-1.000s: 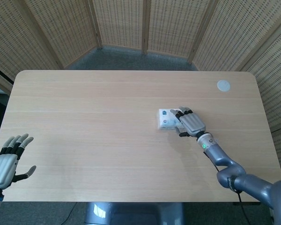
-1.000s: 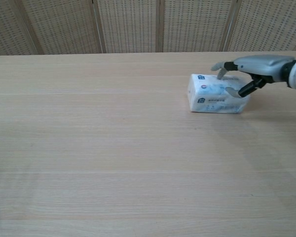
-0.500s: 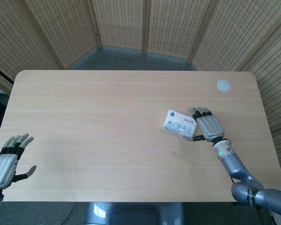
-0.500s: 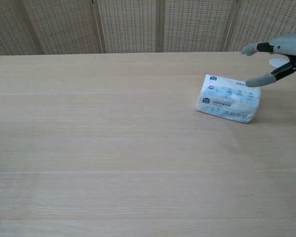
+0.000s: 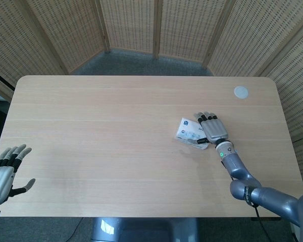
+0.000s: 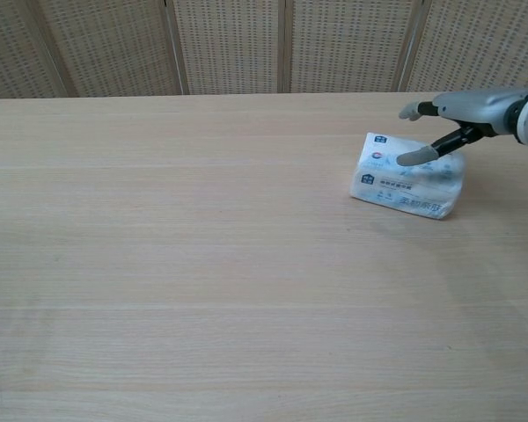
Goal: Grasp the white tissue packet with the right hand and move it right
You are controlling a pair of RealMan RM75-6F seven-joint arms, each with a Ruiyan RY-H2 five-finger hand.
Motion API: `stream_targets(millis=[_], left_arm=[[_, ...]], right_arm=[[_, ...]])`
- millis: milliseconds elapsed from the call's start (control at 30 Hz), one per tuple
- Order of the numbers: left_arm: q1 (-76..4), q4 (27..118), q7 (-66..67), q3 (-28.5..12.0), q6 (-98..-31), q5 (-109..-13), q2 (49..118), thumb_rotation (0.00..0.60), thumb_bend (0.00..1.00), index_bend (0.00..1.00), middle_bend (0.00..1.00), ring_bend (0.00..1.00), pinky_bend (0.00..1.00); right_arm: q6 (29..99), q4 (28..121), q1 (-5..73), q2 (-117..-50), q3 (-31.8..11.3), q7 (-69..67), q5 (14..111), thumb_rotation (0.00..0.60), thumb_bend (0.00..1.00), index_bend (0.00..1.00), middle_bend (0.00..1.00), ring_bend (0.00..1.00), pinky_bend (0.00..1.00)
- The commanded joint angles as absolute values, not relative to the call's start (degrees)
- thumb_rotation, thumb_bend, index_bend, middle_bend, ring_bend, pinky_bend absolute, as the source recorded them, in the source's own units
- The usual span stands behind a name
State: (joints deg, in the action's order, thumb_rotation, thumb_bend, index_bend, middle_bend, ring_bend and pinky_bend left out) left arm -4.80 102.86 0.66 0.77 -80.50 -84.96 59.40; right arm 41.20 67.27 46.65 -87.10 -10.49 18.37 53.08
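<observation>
The white tissue packet [image 5: 190, 132] [image 6: 407, 179] with blue print lies slightly skewed on the wooden table [image 5: 116, 151], right of centre. My right hand [image 5: 212, 129] [image 6: 458, 117] hovers over the packet's right end, palm down. Its fingers reach out above the far side and its thumb [image 6: 419, 156] sticks out over the near top edge. Nothing is gripped. My left hand [image 5: 2, 174] shows only in the head view, by the table's near left corner, with fingers spread and nothing in it.
A small white round disc [image 5: 241, 92] lies near the table's far right corner. Woven folding screens [image 5: 156, 25] stand behind the table. The table's right edge [image 5: 288, 151] runs a little beyond my right hand.
The packet was shifted right and set down a second ago. My right hand drew away to the right, then came back left over the packet's right end. The left hand barely moved.
</observation>
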Motion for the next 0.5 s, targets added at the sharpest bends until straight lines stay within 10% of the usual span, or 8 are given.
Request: stream_targets(millis=[33, 300, 400, 500], left_arm=[[-4.7, 102.8, 0.6, 0.8, -80.6, -84.9, 59.4, 0.600, 0.32, 0.12, 0.00, 0.00, 0.00], [-4.2, 103.0, 0.4, 0.9, -81.7, -85.4, 59.2, 0.600, 0.32, 0.12, 0.00, 0.00, 0.00], [-3.8, 103.1, 0.1, 1.1, -82.0, -85.5, 59.1, 0.600, 0.32, 0.12, 0.00, 0.00, 0.00], [-3.6, 103.1, -0.3, 1.2, -82.3, -85.7, 58.9, 0.600, 0.32, 0.12, 0.00, 0.00, 0.00]], right_arm=[[38.3, 62.4, 48.0, -90.3, -10.6, 16.8, 52.2, 0.222, 0.00, 0.00, 0.00, 0.00, 0.00], [32.1, 51.0, 50.2, -96.4, -10.9, 14.9, 49.2, 0.232, 0.00, 0.00, 0.00, 0.00, 0.00], [31.7, 47.5, 50.2, -98.7, -11.8, 13.5, 47.9, 0.370, 0.00, 0.00, 0.01, 0.00, 0.06], [32.4, 45.8, 49.8, -100.1, -12.9, 10.7, 48.7, 0.565, 0.07, 0.02, 0.27, 0.13, 0.36]])
